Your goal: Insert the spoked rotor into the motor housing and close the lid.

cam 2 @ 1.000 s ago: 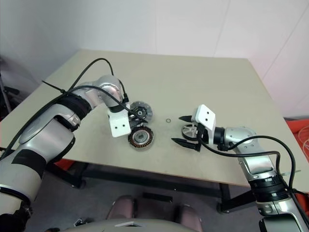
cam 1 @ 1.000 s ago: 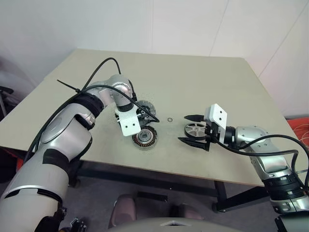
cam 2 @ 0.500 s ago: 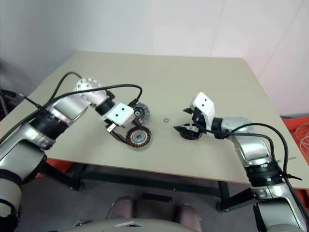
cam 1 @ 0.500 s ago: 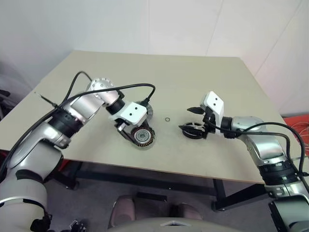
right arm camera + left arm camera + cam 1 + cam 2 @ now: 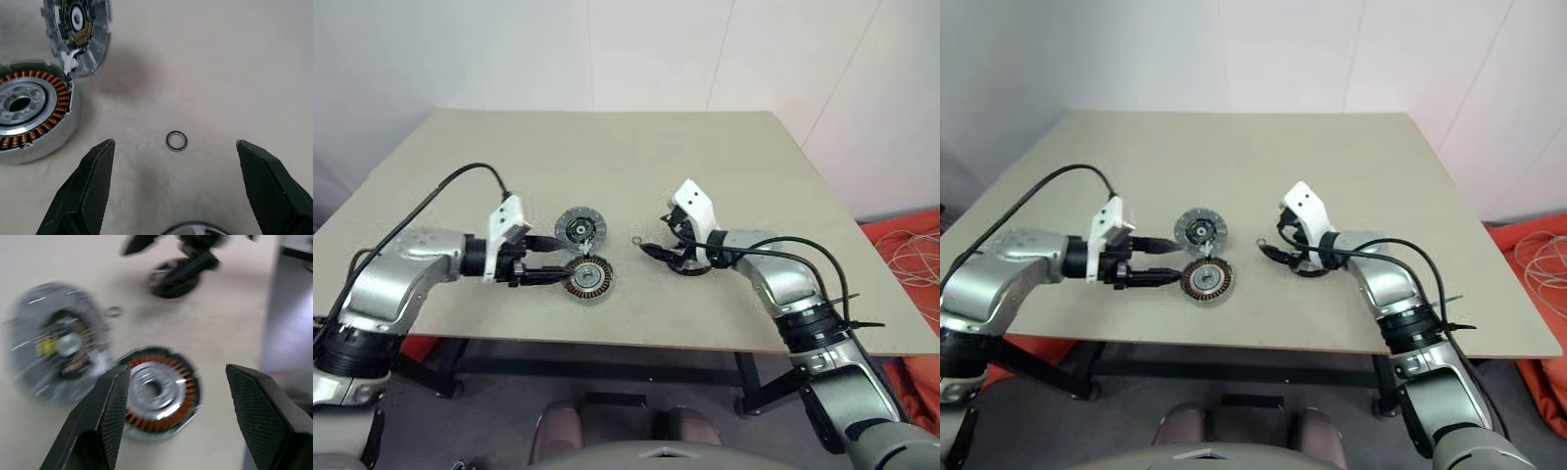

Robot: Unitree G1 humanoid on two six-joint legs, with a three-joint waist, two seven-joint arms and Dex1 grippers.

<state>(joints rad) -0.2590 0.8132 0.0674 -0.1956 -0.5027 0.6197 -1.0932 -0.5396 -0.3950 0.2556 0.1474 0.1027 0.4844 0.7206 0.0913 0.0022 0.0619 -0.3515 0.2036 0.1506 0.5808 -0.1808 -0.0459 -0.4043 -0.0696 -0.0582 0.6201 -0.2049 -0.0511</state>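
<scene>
Left fingers: spread apart, holding nothing, pointing at the housing from just beside it.
Right fingers: wide apart, holding nothing, low over the rotor.
Housing: on the counter, near its front edge.
Lid: just behind the housing.
Small ring: loose between lid and rotor.
</scene>
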